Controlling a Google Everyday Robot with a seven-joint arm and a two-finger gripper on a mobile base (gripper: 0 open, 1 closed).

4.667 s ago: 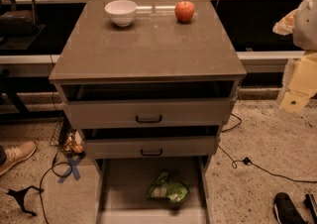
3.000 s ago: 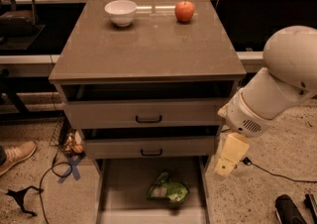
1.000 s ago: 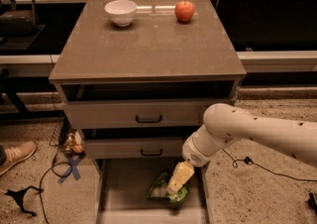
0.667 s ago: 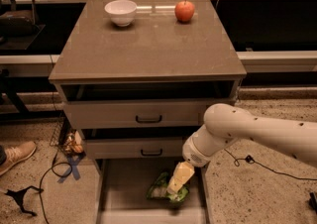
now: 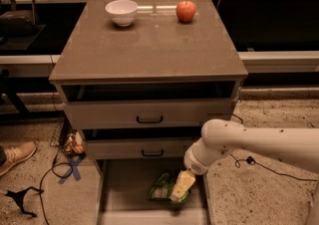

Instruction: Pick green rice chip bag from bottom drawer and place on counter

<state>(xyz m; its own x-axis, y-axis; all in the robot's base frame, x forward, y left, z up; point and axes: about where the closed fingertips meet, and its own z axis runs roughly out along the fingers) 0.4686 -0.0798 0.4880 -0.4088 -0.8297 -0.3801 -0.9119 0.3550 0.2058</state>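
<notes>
The green rice chip bag lies crinkled on the floor of the open bottom drawer, at its right side. My gripper hangs from the white arm that comes in from the right and is coming down over the bag's right part, covering it. The counter is the flat grey-brown top of the cabinet, above the two upper drawers.
A white bowl and a red apple stand at the back of the counter. The two upper drawers stand slightly open above the bottom one. Cables and a shoe lie on the floor at the left.
The arm swung in from the right and came down over the bottom drawer. Over the last second the gripper has moved lower towards the bag.
</notes>
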